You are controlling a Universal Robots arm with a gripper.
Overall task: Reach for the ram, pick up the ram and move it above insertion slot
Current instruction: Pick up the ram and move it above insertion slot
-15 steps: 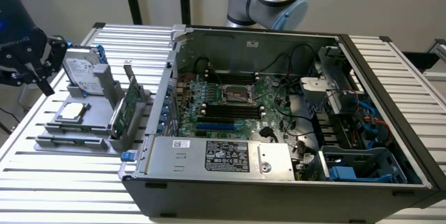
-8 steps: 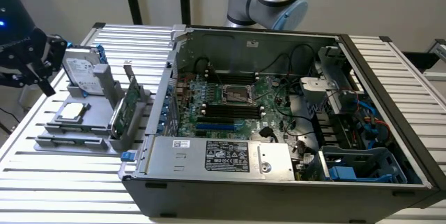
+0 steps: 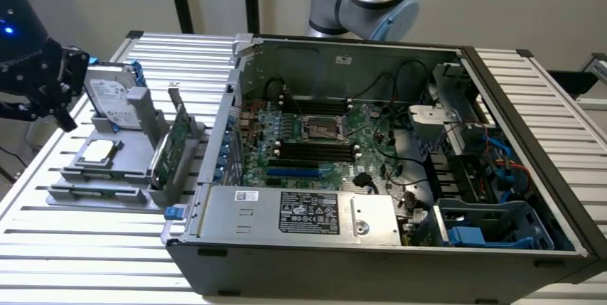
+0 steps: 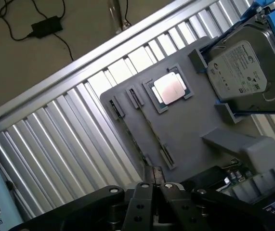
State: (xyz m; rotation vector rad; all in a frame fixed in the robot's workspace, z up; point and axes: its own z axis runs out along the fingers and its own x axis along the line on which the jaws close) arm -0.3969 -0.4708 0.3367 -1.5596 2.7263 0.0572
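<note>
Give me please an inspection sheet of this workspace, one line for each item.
surface: ribbed silver aluminium table carrying a flat grey plastic fixture tray.
job's things: long black insertion slots on the green motherboard in the open black computer case; the ram cannot be identified with certainty.
clutter: silver hard drive in a blue bracket, square silver processor chip and wide green expansion card with a metal bracket, all on the tray.
grippers: black claw near the tray, at the exterior view's left; shut, holding nothing.
cables: black wires and blue wires inside the case; black power adapter with its cord on the floor.
surroundings: beige wall, black upright poles and a second silver-and-blue robot arm behind the case.
</note>
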